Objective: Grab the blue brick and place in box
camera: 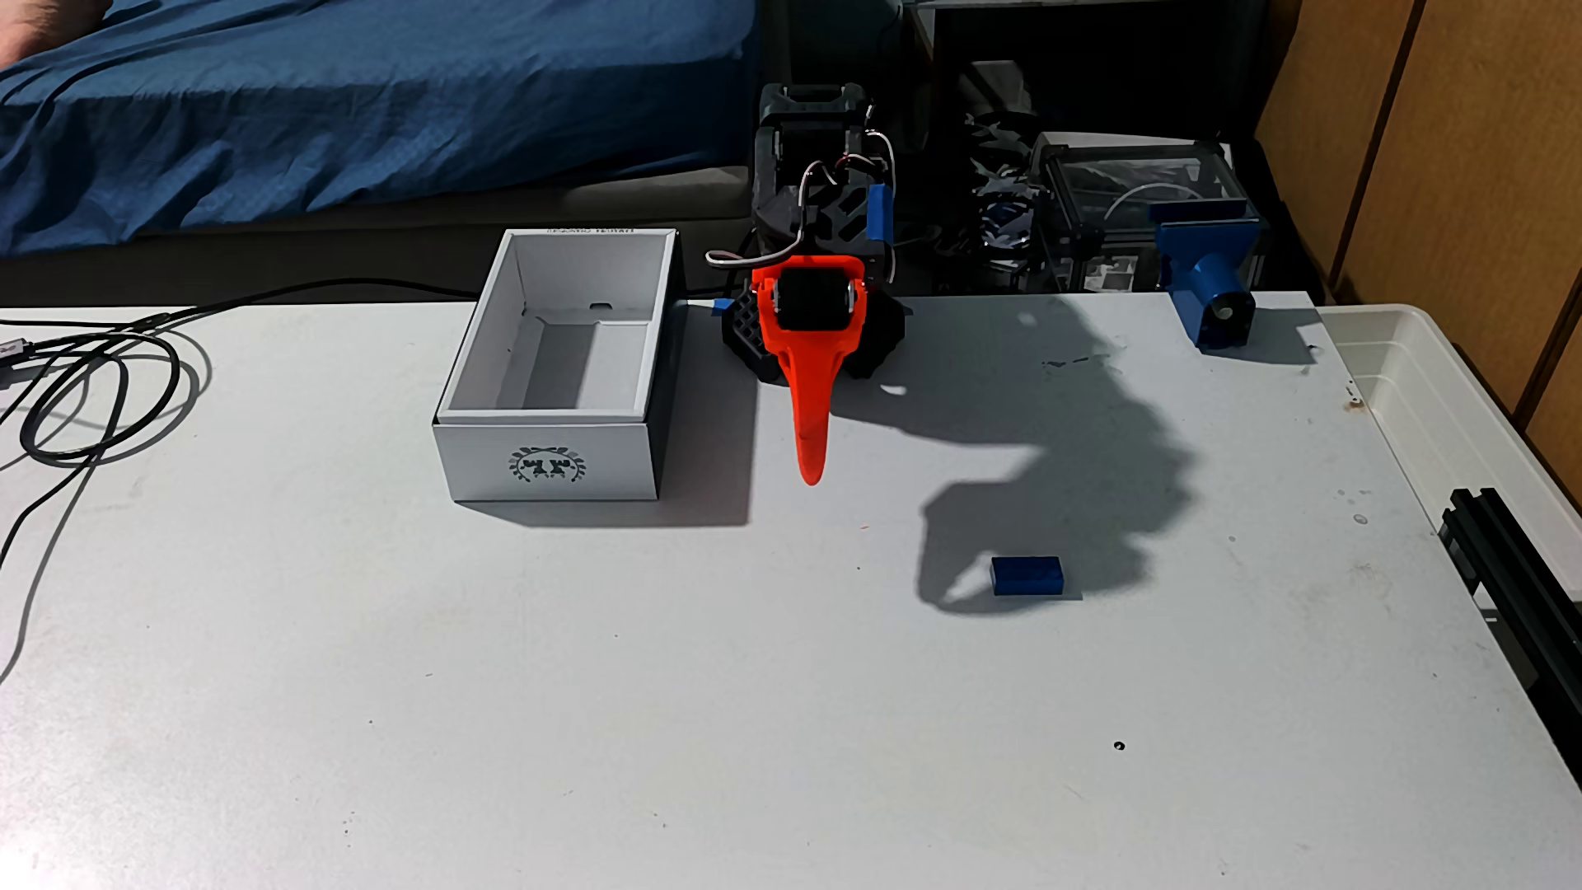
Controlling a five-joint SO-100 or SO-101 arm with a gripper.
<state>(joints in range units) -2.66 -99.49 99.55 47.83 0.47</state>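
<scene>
With its fingers apparently closed on nothing, the orange plastic two-finger gripper (809, 475) hangs well apart from the small dark blue studded plastic brick (1027, 575) at its four o'clock, so a straight descent would likely miss; the tall white cardboard box (548, 462) sits at nine o'clock.

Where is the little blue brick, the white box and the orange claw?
blue brick (1027, 574), fixed view, middle of its top face.
box (545, 466), fixed view, front wall with the dark emblem.
claw (810, 466), fixed view, near its orange tip.
</scene>
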